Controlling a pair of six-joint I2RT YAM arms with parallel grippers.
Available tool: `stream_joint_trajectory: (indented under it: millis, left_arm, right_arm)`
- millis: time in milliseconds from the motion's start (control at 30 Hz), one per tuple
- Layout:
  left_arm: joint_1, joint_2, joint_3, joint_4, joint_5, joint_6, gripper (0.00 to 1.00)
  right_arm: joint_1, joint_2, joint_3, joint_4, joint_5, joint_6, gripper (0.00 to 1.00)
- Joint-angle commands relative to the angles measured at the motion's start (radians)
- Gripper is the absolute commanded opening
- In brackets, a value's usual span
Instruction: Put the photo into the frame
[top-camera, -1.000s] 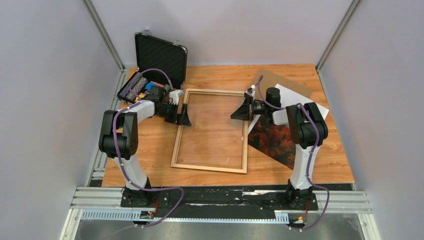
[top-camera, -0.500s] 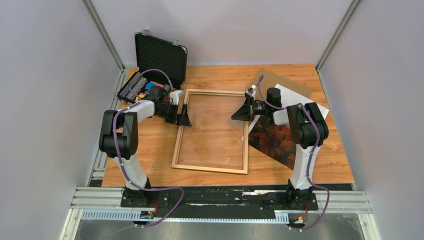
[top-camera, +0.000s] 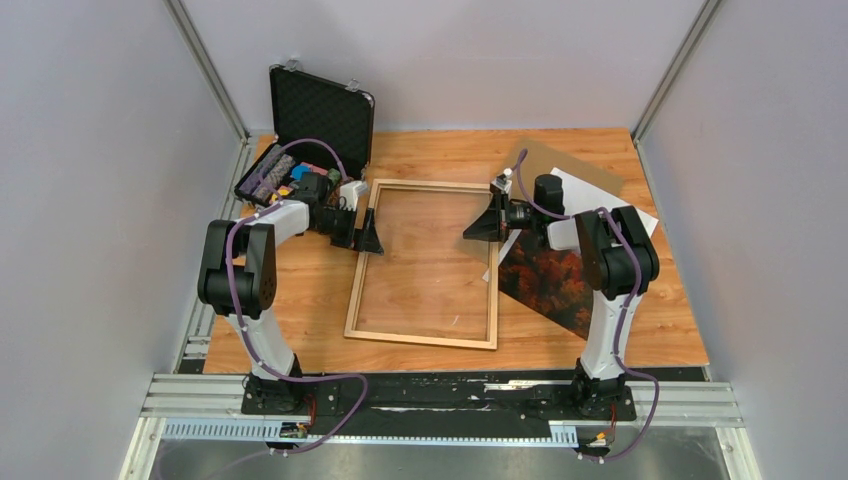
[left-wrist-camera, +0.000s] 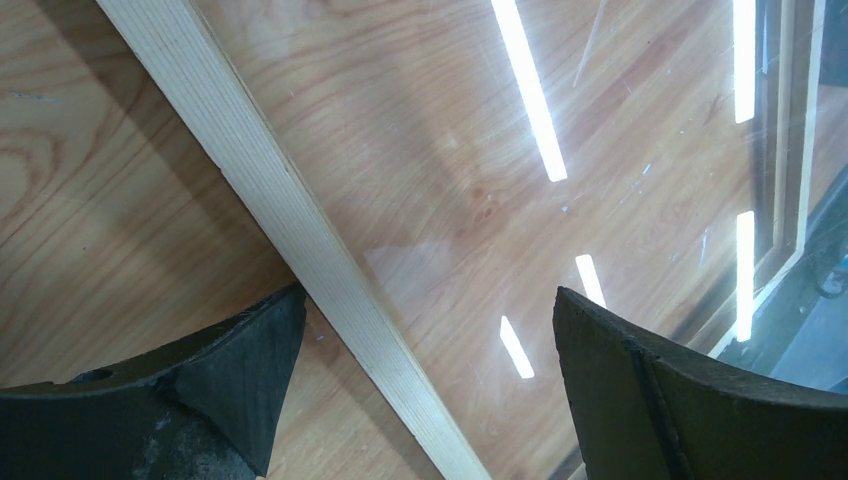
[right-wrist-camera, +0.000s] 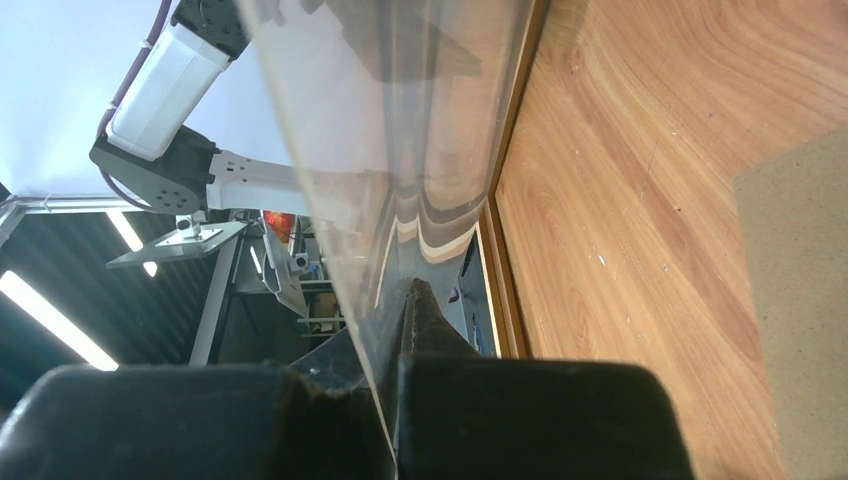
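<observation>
The frame, a large rectangle of thin pale wooden moulding, lies flat in the middle of the surface, whose laminate shows a warm orange wood grain. The left fingers are spread wide and straddle its left rail near the far corner: in the left wrist view the straight-grained strip runs diagonally between the two dark, wedge-shaped tips, apparently touching neither. The right fingers are pressed together on the edge of a clear sheet, just inside the frame's right rail towards the far end. The sheet is glossy and mirrors ceiling lights and an arm. The photo lies face up on the surface to the right of the frame, apart from both pairs of fingers and partly hidden under the right arm. It shows dark orange-red foliage, and a white sheet lies under its far end. The white sheet's far end overlaps a matte brown backing board. At the far left stands an open black case with a dimpled foam lining.
</observation>
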Motion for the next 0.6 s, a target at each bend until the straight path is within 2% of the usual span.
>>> stream_joint_trajectory:
  millis: [0,367,567]
  left_arm:
    - [-0.001,0.008,0.026,-0.002,0.072,0.009,1.00]
    - [0.000,0.007,0.024,-0.002,0.066,0.009,1.00]
    - [0.000,0.014,0.028,0.002,0.072,0.007,1.00]
  right_arm:
    - [0.005,-0.058,-0.002,0.015,-0.018,-0.027,0.00]
    - [0.004,-0.064,-0.001,0.009,-0.024,-0.032,0.00]
    - [0.004,-0.087,0.003,-0.053,-0.029,-0.088,0.00]
